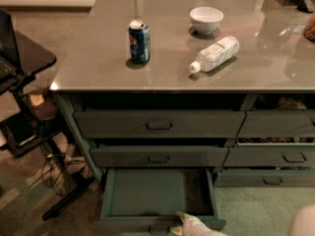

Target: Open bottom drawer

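The bottom drawer (147,193) stands pulled well out under the counter, showing its flat teal-green inside. Its thin front runs along the bottom edge of the camera view, with the small centre pull (158,228) just visible. My gripper (183,223), white and pale, is at the drawer's front edge just right of the pull, touching or almost touching the front. The rest of the arm leaves the view at the bottom right.
Two taller wide drawers (157,124) sit above, closed or slightly ajar. Narrower drawers (280,156) are to the right. On the grey counter (88,68) stand a blue can (140,41), a white bowl (206,19) and a lying bottle (214,53). A black stand (29,107) is left.
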You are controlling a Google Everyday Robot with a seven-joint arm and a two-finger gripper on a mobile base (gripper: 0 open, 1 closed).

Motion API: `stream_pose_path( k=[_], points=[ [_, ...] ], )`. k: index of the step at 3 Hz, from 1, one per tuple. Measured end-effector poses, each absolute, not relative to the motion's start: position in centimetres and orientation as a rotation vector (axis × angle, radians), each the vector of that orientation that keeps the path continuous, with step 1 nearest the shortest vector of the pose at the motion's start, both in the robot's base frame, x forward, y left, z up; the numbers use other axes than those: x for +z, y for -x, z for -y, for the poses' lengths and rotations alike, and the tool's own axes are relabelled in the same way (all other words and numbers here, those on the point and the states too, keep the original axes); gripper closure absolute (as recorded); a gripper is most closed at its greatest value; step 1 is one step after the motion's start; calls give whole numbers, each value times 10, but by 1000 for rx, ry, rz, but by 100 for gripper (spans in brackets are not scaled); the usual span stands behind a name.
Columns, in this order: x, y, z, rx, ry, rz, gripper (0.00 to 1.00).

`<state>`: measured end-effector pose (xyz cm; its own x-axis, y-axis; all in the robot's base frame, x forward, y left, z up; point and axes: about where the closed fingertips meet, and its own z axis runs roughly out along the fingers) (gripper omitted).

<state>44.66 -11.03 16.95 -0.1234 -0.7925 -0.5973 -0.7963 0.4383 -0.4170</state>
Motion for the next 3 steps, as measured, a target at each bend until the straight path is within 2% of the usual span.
stream_pose_path(
  k=[3],
  points=[
    [177, -420, 116, -3, 1332, -1892, 100]
  ],
)
